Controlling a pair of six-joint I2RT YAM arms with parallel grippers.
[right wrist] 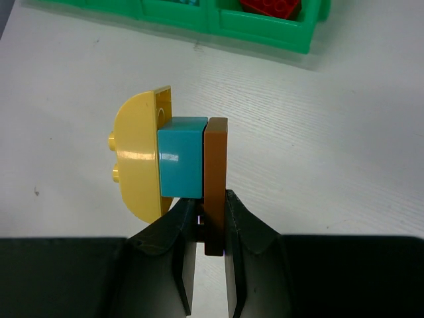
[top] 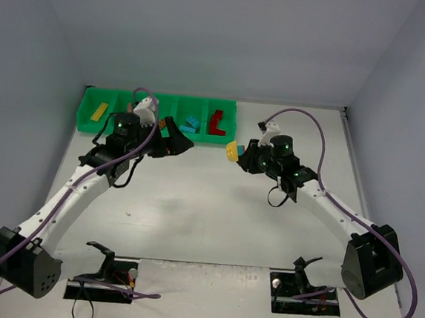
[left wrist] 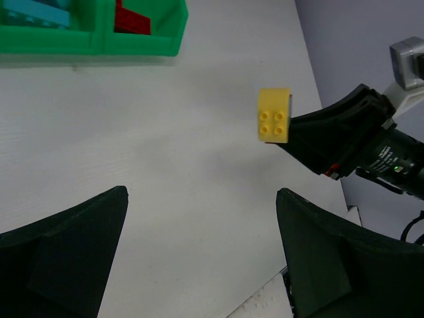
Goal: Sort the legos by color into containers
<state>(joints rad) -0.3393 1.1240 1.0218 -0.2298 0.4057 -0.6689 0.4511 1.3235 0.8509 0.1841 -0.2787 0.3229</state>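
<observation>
Just off the right end of the green tray [top: 229, 105], above the table [top: 207, 218], my right jaws pinch the brown plate [right wrist: 216, 172] of a stack: cyan block [right wrist: 180, 156], then yellow dome [right wrist: 140, 156]. My left jaws are spread wide, facing the stack but not yet reaching it. I'd grip the yellow squarely and pull straight off, without twisting.

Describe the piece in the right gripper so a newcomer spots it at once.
Find the green tray at the far edge of the table, then look just off its right end, at the right gripper. It clamps a stack: brown plate, cyan block and yellow half-round brick joined together, unlike the single bricks in the tray.
</observation>
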